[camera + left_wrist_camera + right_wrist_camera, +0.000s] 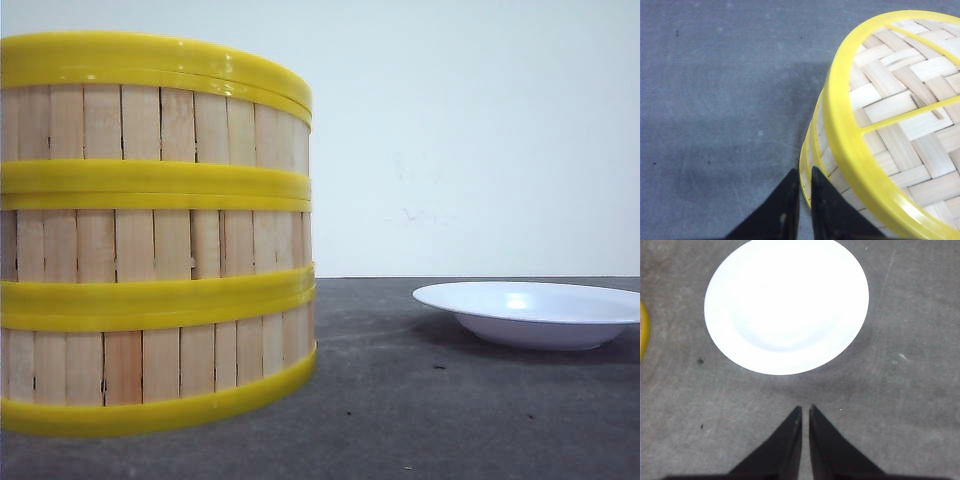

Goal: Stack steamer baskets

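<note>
The steamer baskets [155, 235] stood as one stack of three at the left of the front view, close to the cam, on the dark grey table [420, 420]. Stack's left side ran out of frame; its right edge was clear, w/ a wide strip of bare table between it and the white plate [530, 312], which sat well apart to the right. Plain white wall [470, 130] behind.

Stack axis was vertical, upright, woven floor facing up. Tiers looked slightly offset: yellow bands didn't line up perfectly at the right edge.

Walls: vertical light wood slats, w/ glossy yellow plastic bands at each joint, top and bottom. In the left wrist view the top basket [900, 120] showed a woven flat-strip floor under thin yellow cross ribs, inside a thick round yellow rim.

Left gripper [805, 175]: black pointed fingers nearly together, only a narrow slit, holding nothing, tips just beside the stack's wall, on the bare table side.

Right gripper [805, 412]: same narrow slit, nothing held, over bare table near the round, shallow, smooth plate [786, 305]. A sliver of yellow rim [643, 330] showed at that view's edge.
</note>
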`<act>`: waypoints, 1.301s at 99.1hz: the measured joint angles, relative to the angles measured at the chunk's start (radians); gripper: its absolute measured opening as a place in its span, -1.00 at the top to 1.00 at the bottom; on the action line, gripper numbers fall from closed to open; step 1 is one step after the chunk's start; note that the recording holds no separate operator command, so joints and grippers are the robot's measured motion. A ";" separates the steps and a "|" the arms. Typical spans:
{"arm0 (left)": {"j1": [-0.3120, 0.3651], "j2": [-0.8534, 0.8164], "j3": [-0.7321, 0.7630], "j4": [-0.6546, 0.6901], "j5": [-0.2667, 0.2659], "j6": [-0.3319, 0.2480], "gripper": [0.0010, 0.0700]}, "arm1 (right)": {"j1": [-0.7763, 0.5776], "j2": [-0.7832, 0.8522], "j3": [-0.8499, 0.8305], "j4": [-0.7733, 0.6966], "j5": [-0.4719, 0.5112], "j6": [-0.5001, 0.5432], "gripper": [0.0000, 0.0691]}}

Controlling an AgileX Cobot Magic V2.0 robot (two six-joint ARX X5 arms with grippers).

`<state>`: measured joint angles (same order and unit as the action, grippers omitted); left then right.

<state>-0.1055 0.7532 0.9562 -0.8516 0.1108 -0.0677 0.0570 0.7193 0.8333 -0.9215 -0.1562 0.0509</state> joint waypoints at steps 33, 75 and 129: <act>0.004 -0.030 -0.010 0.024 -0.052 0.008 0.99 | 0.000 0.000 0.000 0.000 0.000 0.000 0.94; 0.023 -0.501 -0.574 0.454 -0.147 0.016 0.99 | 0.000 0.000 0.000 0.000 0.000 0.002 0.94; 0.022 -0.746 -0.924 0.668 -0.145 0.020 0.99 | 0.000 0.001 0.000 0.008 0.000 0.002 0.94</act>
<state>-0.0834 0.0071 0.0326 -0.1841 -0.0338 -0.0475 0.0570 0.7200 0.8333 -0.9134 -0.1566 0.0528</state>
